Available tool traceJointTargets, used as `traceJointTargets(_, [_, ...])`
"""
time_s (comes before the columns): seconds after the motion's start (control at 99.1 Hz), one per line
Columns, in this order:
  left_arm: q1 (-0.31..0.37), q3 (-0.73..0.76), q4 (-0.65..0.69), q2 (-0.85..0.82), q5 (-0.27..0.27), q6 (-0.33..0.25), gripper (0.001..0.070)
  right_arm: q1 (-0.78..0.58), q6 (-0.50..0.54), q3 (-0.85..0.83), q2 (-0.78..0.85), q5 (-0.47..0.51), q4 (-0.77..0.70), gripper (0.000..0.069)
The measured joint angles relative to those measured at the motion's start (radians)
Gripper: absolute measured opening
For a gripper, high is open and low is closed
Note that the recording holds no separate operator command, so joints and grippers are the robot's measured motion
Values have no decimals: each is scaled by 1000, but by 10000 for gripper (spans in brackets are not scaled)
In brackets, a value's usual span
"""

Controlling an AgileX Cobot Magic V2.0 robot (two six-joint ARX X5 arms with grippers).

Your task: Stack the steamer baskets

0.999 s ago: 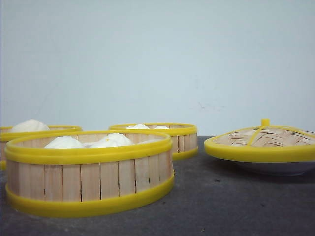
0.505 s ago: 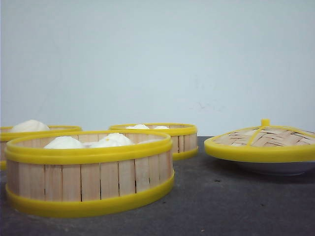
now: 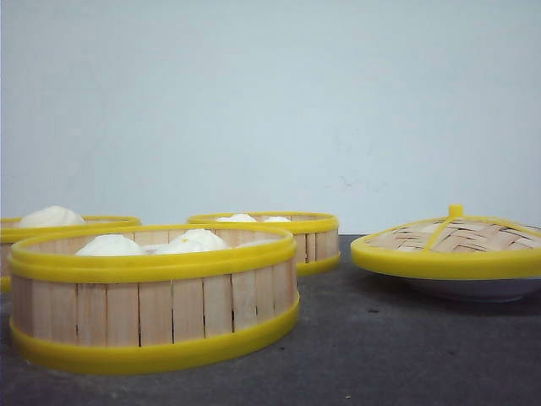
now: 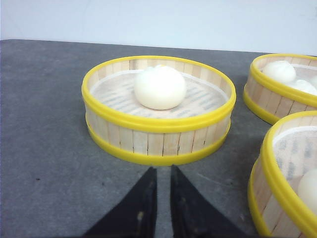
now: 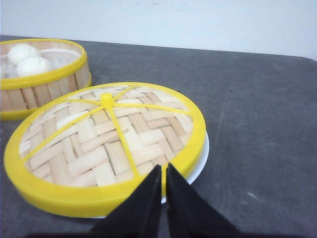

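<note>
Your dark surface (image 3: pixel 406 355) carries three steamer baskets (image 3: pixel 152 296), unstacked, each holding buns (image 4: pixel 160 87), all left of the woven lid (image 5: pixel 106 141). That lid sits on a white plate (image 5: pixel 200 166). Your left gripper (image 4: pixel 161 186) and right gripper (image 5: pixel 163 186) show jaws nearly clenched, grasping nothing.

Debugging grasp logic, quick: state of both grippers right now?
Left gripper: jaws nearly shut, holding nothing, short of a steamer basket.
Right gripper: jaws nearly shut, holding nothing, over the woven lid.
</note>
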Motion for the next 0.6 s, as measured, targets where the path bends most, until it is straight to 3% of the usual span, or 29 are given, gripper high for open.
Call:
traceJointTargets(0.323, [0, 0, 0, 0, 0, 0, 23, 0, 3, 0, 0, -4, 0, 11])
traceJointTargets(0.595, [0, 0, 0, 0, 0, 0, 23, 0, 95, 0, 0, -54, 1, 11])
